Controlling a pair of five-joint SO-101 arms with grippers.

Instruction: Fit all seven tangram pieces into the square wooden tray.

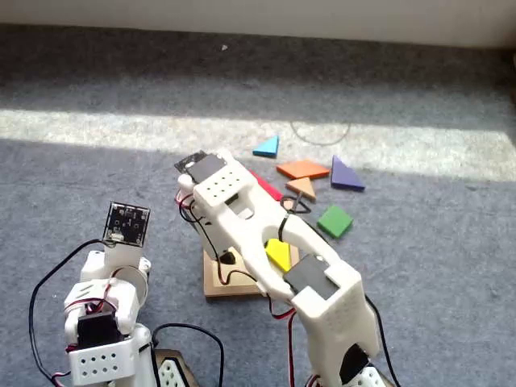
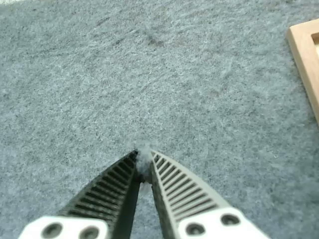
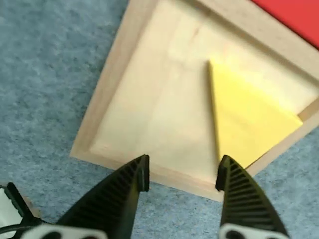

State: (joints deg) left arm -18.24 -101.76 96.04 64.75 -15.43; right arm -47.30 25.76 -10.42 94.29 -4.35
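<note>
Arm (image 1: 266,242) hides most of tray (image 1: 214,283); right gripper (image 3: 183,165) spread above it, left gripper (image 2: 143,157) pressed together.

Lying in the tray (image 3: 114,74), toward its right side: a large triangle (image 3: 244,124), with another large piece (image 3: 294,15) just behind the far rim. Scattered behind and right of the tray: square (image 1: 334,221) nearest, then small triangle (image 1: 301,188), parallelogram (image 1: 303,169), mid-sized triangle (image 1: 345,175) and farthest triangle (image 1: 267,147). Hovering over a tray rim, right gripper (image 3: 182,172); off to the tray's left, left gripper (image 2: 143,167).
</note>
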